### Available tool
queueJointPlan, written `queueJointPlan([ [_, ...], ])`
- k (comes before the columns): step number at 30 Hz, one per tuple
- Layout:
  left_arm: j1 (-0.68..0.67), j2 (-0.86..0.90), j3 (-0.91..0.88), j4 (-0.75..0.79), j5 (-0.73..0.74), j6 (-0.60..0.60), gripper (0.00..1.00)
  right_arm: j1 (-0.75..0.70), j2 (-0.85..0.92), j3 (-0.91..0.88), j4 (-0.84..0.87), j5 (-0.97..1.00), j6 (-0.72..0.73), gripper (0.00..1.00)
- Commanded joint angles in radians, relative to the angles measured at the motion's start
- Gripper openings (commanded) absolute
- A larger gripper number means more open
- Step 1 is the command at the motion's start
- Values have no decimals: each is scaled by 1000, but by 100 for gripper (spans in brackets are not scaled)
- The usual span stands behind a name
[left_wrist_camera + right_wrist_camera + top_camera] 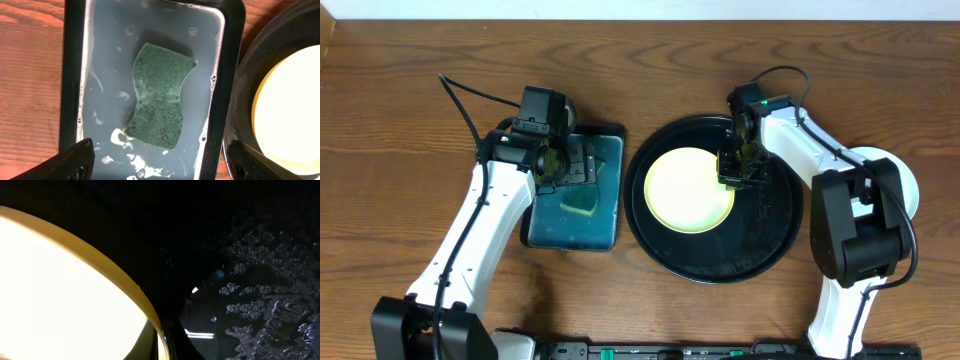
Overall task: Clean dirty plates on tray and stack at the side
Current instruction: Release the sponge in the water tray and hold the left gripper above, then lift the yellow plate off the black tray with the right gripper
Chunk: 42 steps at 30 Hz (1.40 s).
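Observation:
A pale yellow plate [685, 190] lies in the round black tray [770, 240], left of its middle. My right gripper [735, 170] is at the plate's right rim and shut on it. In the right wrist view that rim [145, 305] runs down between the jaws of the right gripper [162, 340], with wet, foamy tray floor [260, 295] beside it. My left gripper [570, 165] hangs open over the teal tray [545, 235], and its dark fingertips [75, 160] are spread wide with nothing between them. A pale plate [910, 180] lies at the far right, partly under my right arm.
A green sponge [160, 95] floats in soapy water in the rectangular teal tray [70, 75], ahead of the left gripper [165, 167]. The black tray's rim [240, 100] stands just right of the teal tray. Bare wooden table surrounds both.

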Motion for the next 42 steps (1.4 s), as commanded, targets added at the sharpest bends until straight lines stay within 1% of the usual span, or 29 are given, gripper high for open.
queueJointPlan([
  [1, 0, 2, 6, -4, -12, 6, 85, 12, 30, -33, 27, 81, 21, 1],
  [13, 0, 2, 6, -8, -13, 6, 85, -2, 28, -26, 23, 80, 20, 1],
  [16, 0, 2, 6, -14, -13, 6, 85, -21, 10, -14, 10, 80, -8, 1],
  [21, 0, 2, 6, -14, -13, 6, 85, -62, -88, -12, 6, 81, -35, 1],
  [25, 0, 2, 6, -14, -13, 6, 86, -84, -205, -12, 10, 97, -74, 1],
  [33, 0, 2, 6, -14, -13, 6, 86, -50, -380, -12, -16, 332, -76, 1],
  [42, 0, 2, 6, -14, -13, 7, 86, 8, -461, -12, -60, 589, -76, 1],
])
